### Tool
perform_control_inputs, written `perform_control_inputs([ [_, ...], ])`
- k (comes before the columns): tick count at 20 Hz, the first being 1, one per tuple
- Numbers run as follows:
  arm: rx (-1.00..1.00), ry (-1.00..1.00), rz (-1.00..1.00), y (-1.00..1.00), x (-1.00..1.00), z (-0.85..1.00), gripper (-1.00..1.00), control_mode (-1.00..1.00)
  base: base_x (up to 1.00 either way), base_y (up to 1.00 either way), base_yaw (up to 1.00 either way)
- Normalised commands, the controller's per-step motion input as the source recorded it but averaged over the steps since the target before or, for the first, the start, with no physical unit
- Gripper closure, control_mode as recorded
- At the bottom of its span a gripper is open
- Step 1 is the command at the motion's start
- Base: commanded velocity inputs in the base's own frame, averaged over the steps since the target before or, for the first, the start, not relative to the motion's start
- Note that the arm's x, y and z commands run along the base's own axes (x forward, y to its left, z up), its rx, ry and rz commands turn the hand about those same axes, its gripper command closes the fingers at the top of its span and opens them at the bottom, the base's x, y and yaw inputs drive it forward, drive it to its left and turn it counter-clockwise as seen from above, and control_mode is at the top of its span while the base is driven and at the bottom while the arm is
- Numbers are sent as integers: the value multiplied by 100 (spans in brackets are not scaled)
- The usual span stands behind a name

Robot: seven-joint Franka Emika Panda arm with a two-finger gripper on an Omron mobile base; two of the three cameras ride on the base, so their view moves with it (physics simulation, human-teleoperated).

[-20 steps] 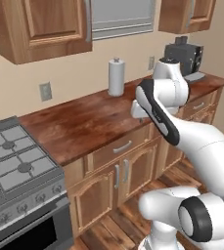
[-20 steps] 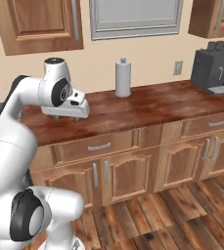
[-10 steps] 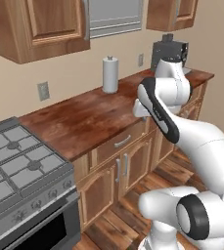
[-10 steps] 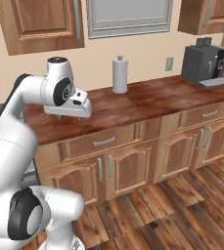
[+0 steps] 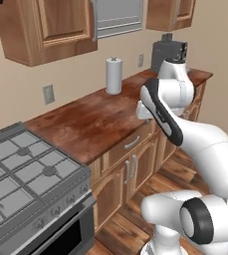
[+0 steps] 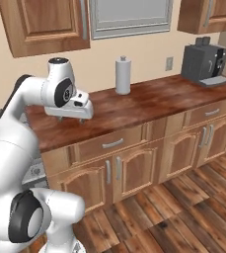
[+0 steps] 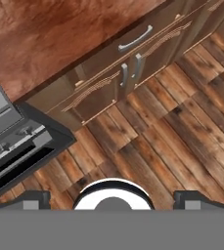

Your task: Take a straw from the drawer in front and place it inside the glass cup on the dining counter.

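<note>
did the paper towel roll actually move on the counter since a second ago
No. The paper towel roll stands by the same wall outlet, left of the coffee machine. The whole picture shifted, so the base moved.

A long reddish-brown wooden counter (image 6: 149, 104) runs along the wall, with a gas stove with dark grates (image 5: 21, 172) at its left end. A white paper towel roll on an upright holder (image 6: 123, 75) stands at the back of the counter near the wall, and a dark grey coffee machine (image 6: 203, 62) stands at the right end. A wide wooden drawer with a metal bar handle (image 6: 113, 143) sits shut under the counter's front edge, above a pair of panelled wooden cabinet doors (image 6: 112, 173). Wooden wall cabinets (image 6: 45, 24) hang above; plank flooring (image 6: 183, 212) lies in front
</note>
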Motion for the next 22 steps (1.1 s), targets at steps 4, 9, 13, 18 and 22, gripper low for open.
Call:
perform_control_inputs([
  [4, 0, 0, 0, 0, 0, 0, -100, 100, 0, 20, -7],
  [9, 10, -1, 0, -11, 0, -35, -100, -100, 0, 0, 0],
  [13, 24, 0, -11, -42, 0, -83, -100, -100, 0, 0, 0],
  [18, 41, 0, -17, -74, 0, -100, -100, -100, 0, 0, 0],
  [22, 53, 0, -20, -76, 32, -95, -100, -100, 0, 0, 0],
])
